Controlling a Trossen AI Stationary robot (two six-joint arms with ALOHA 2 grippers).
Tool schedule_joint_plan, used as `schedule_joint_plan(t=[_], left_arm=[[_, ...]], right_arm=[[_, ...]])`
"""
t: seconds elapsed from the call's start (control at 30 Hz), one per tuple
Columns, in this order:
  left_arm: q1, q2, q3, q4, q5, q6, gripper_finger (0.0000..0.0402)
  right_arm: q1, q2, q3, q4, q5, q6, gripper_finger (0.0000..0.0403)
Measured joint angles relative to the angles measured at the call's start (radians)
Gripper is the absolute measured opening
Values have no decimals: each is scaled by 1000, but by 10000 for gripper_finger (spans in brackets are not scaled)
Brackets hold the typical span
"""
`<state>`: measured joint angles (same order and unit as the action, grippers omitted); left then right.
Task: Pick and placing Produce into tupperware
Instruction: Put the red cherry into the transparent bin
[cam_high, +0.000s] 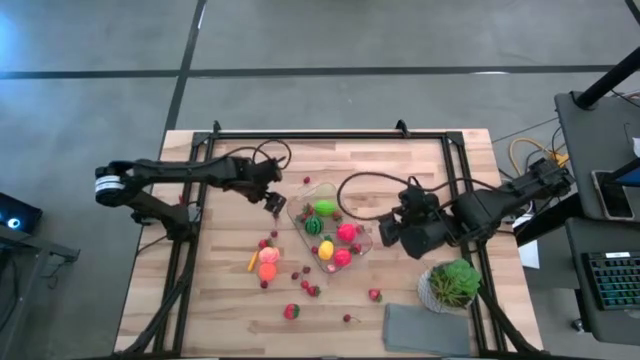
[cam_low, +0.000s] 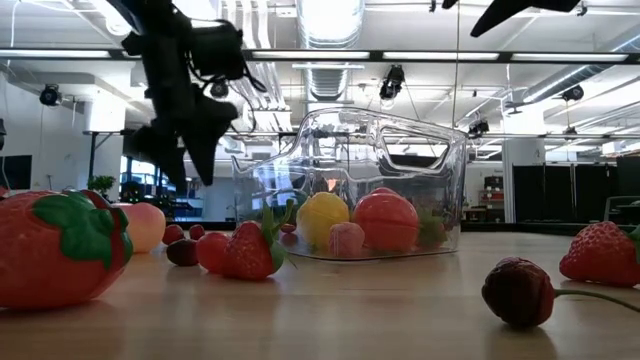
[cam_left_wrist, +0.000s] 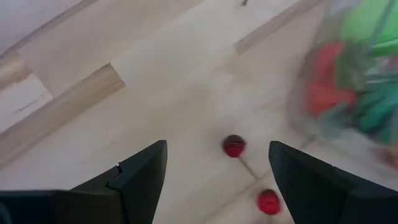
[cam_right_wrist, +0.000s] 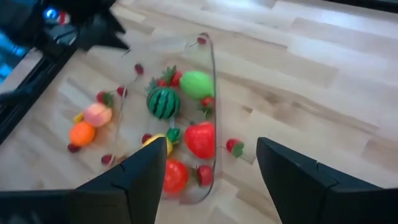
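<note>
The clear tupperware (cam_high: 352, 250) sits mid-table and holds a green fruit (cam_high: 325, 208), a small watermelon (cam_right_wrist: 162, 102), a yellow piece (cam_low: 322, 220) and red pieces (cam_high: 347, 233). More produce lies on the wood around it: an orange (cam_high: 267, 270), a peach (cam_right_wrist: 97, 114), strawberries (cam_high: 291, 311) and cherries (cam_left_wrist: 234, 145). My left gripper (cam_high: 275, 204) hangs open above the table just left of the tub's far corner, over two cherries (cam_left_wrist: 268, 201). My right gripper (cam_high: 385, 233) is open, level with the tub's right side and pointing at it (cam_right_wrist: 214, 93).
A potted green plant (cam_high: 452, 284) stands near the right front, with a flat grey cloth (cam_high: 425, 328) at the near edge beside it. A black frame rail (cam_high: 330, 133) borders the table. Loose strawberries (cam_low: 600, 255) and a dark cherry (cam_low: 518, 292) lie near the front.
</note>
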<state>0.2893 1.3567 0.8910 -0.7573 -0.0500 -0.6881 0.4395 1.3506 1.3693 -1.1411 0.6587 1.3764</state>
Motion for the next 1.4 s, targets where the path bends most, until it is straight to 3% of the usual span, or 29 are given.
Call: schedule_joint_plan(t=[0.37, 0.73, 0.97, 1.4], left_arm=[[-84, -2, -169, 230, 4, 479, 267], [-87, 2, -262, 386, 18, 615, 267], [-87, 4, -265, 392, 19, 652, 266], [-87, 11, -280, 410, 20, 726, 184]], right_arm=[[-77, -1, 0, -7, -1, -34, 241], [-146, -1, 0, -7, -2, -80, 236], [-146, -1, 0, -7, -2, -119, 242], [-146, -1, -1, -7, 24, -120, 241]])
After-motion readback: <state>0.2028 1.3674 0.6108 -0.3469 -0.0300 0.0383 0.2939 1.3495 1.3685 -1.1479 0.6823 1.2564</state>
